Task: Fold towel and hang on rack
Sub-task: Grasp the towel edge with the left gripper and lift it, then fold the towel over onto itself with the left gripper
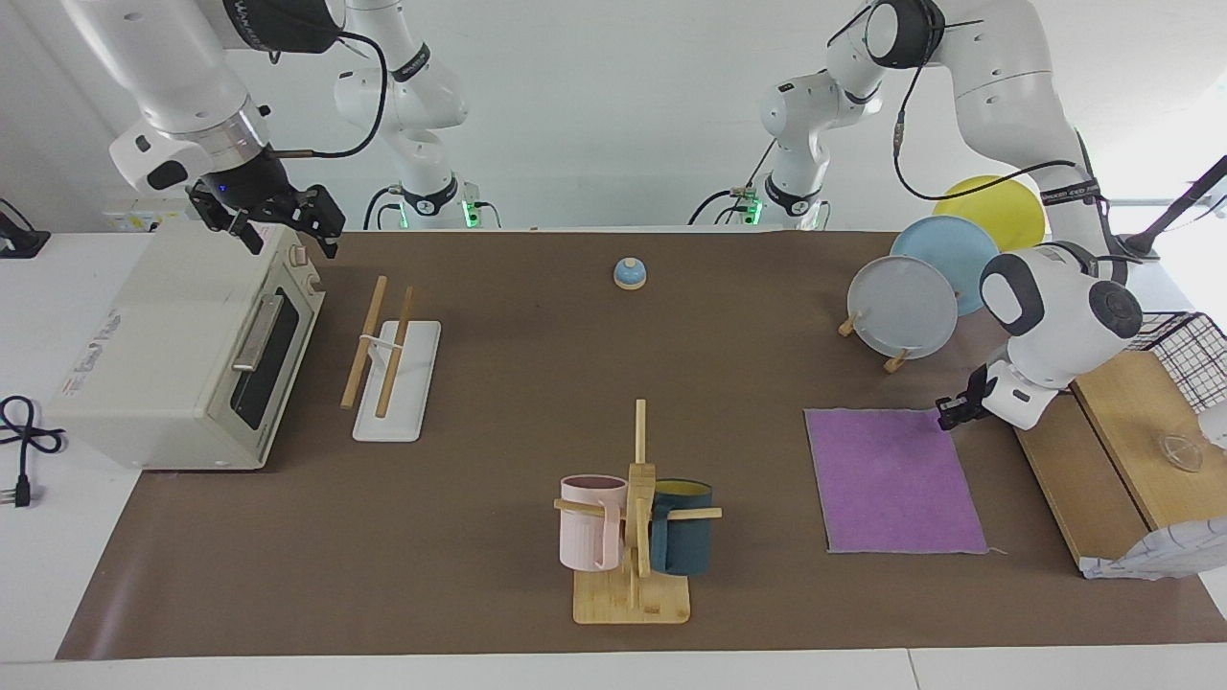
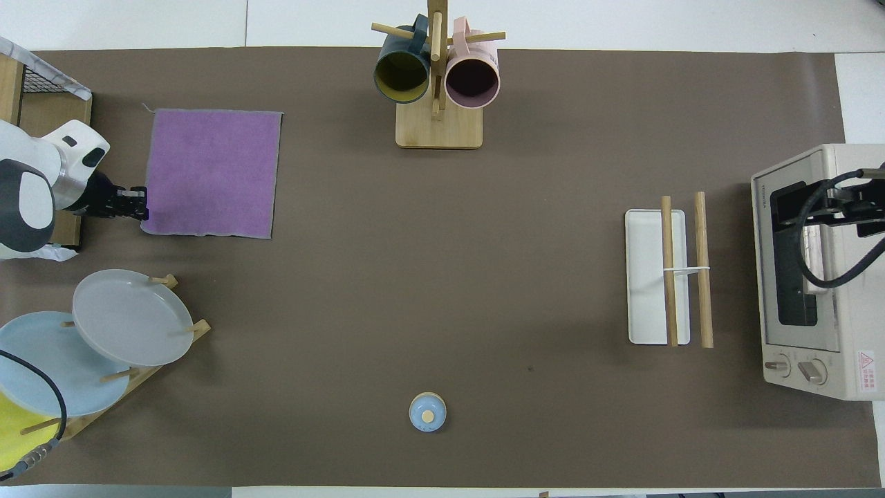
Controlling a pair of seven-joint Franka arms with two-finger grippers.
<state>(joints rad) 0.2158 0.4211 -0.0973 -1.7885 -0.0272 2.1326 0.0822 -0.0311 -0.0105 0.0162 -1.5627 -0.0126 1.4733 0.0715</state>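
Observation:
The purple towel (image 1: 896,479) (image 2: 211,173) lies flat on the brown mat at the left arm's end of the table. My left gripper (image 1: 945,416) (image 2: 142,207) is low at the towel's corner nearest the robots. Its fingertips are shut on the cloth's edge there. The rack (image 1: 365,341) (image 2: 702,277), two light-wood rods slanting over a white base, stands at the right arm's end beside the toaster oven. My right gripper (image 1: 288,235) (image 2: 857,207) waits open and empty in the air over the toaster oven.
A cream toaster oven (image 1: 182,355) sits at the right arm's end. A wooden mug stand (image 1: 633,517) with a pink and a dark mug is farthest from the robots. A plate stand (image 1: 901,307), a wooden box (image 1: 1102,460) and a small blue bell (image 1: 629,274) are also here.

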